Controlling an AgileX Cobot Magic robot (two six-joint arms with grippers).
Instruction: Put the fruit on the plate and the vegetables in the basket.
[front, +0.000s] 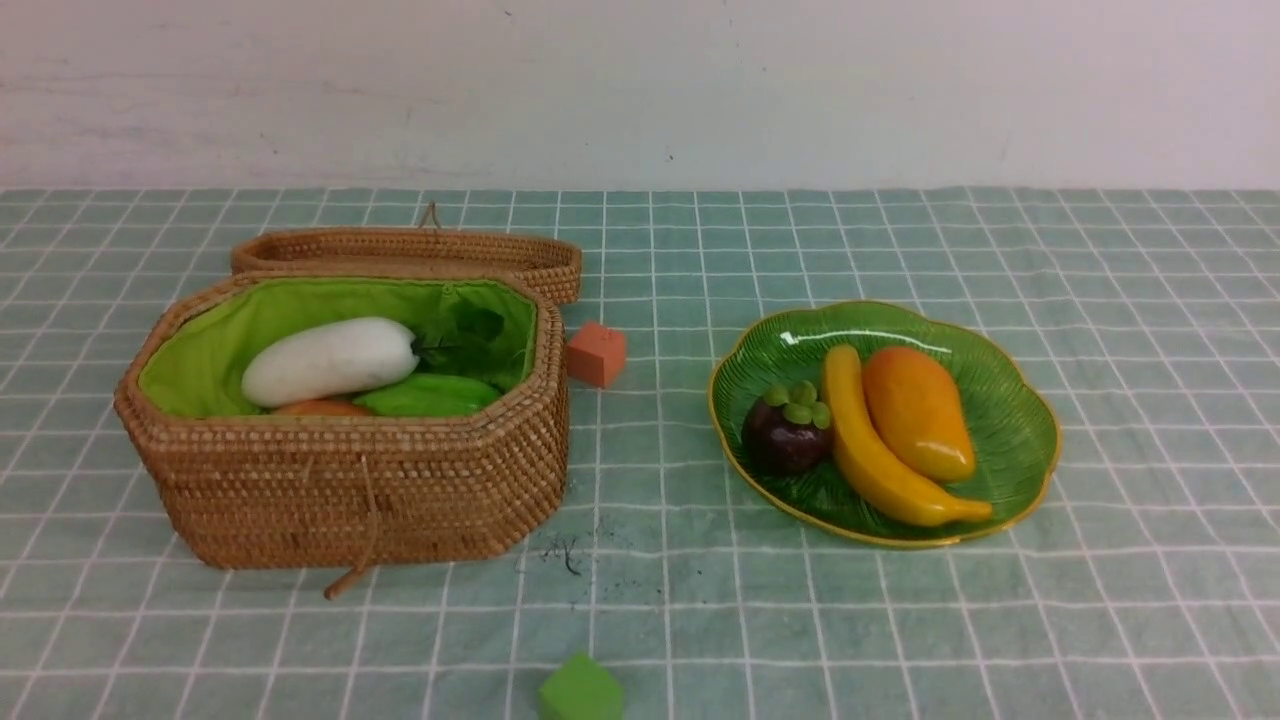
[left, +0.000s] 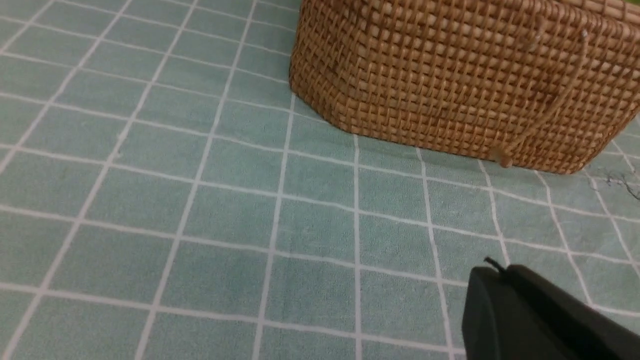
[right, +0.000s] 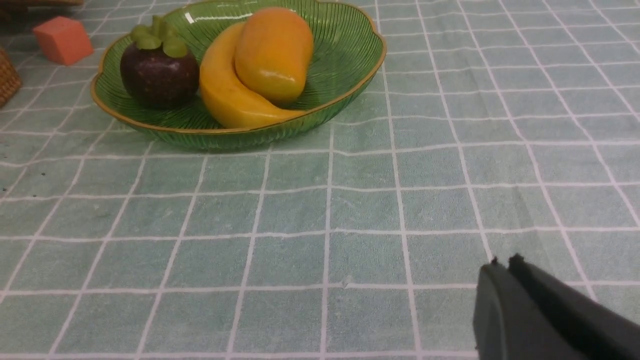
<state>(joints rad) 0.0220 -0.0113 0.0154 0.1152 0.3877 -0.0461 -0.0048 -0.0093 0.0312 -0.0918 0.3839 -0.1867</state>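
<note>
Basket sits on the left of the checked green tablecloth, lid swung open and lying behind it. Inside on the green lining: white radish on top, its leaves toward the back corner, light-green gourd just beside it at the front, a sliver of orange potato under the radish; eggplant can't be made out. Plate sits well apart on the right, holding all three fruit: mangosteen on the left, banana in the middle, mango on the right, touching the banana. Orange-red cube on the cloth just beside the basket's right back corner; green cube at the near edge. Neither arm shows from the front. Left gripper clenched tight, empty, low over bare cloth near the basket's wall. Right gripper also clenched, empty, over cloth near the plate.
</note>
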